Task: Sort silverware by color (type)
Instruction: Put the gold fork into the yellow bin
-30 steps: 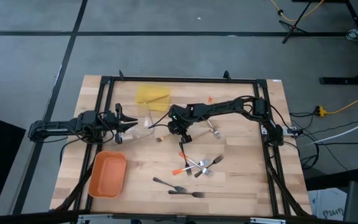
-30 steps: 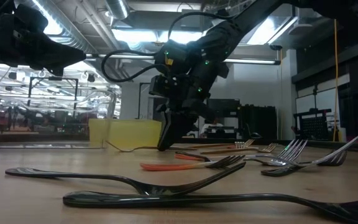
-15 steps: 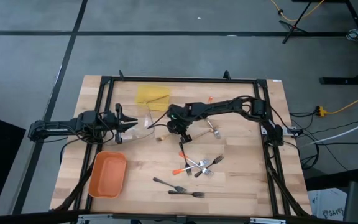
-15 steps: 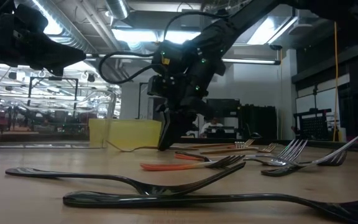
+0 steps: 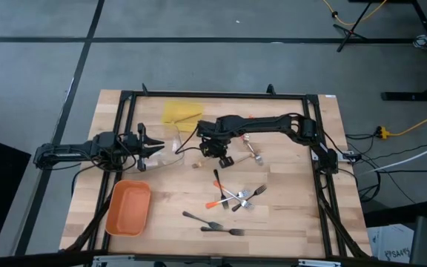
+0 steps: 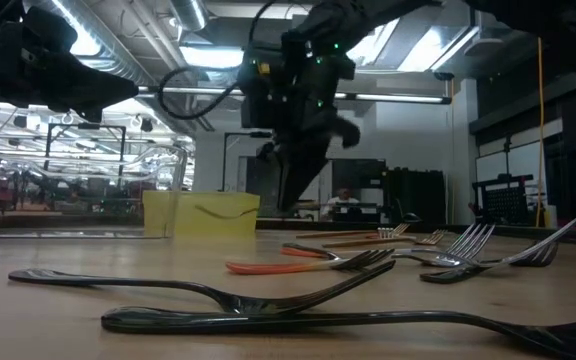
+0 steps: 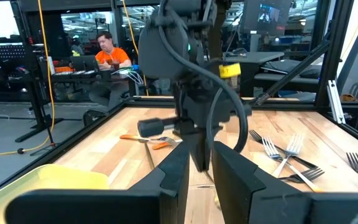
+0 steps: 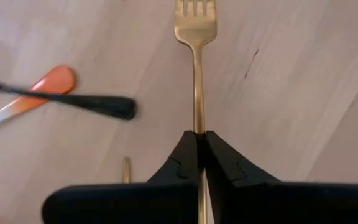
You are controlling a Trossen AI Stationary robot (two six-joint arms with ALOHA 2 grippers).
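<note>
The right pincer (image 8: 199, 146), low at the counter (image 5: 288, 222) a second ago, has risen clear, pinching a gold-tan fork (image 8: 195, 56) by its handle; the pick looks done, with placing next. Other silverware (image 5: 237, 197) lies scattered below. The left pincer (image 5: 154, 148) waits, spread, by the clear tray (image 5: 175, 150).

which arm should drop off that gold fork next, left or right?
Right. Its pincer is already shut on the gold fork, lifted near the yellow tray. The left pincer waits at the table's left side, holding nothing.
</note>
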